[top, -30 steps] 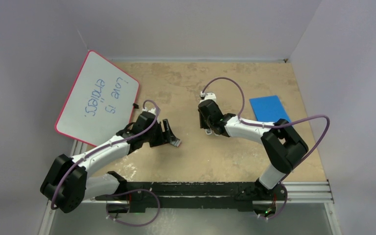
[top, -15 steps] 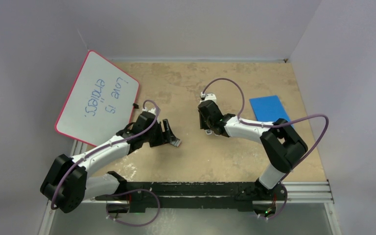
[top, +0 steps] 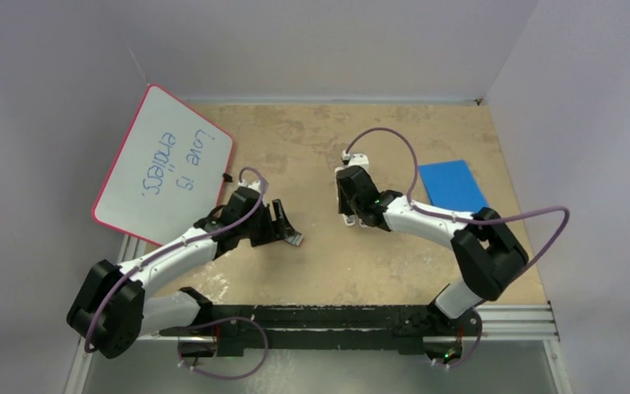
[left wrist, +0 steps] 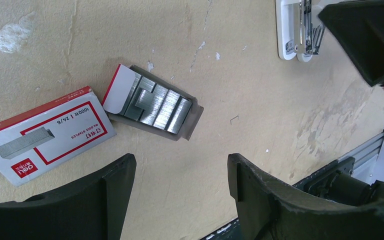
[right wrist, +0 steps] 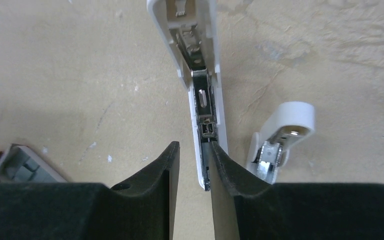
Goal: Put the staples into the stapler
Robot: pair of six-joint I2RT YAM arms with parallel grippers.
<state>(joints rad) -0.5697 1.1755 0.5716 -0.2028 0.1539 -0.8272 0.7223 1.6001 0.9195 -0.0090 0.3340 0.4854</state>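
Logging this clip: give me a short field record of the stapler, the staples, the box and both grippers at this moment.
stapler: lying open, metal channel exposed
staples: in grey tray, not picked up
red-and-white box: beside the tray, touching its corner
stubby white piece: beside the stapler
left gripper: open, empty, staples ahead of it
right gripper: fingers narrowly apart above the stapler's near end; grip unclear
task state: staples not yet loaded

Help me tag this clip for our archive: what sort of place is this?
Probably a robotics lab test cell: plain grey partition walls box in a scuffed beige tabletop, with white-and-black robot arms mounted on a silver aluminium rail.
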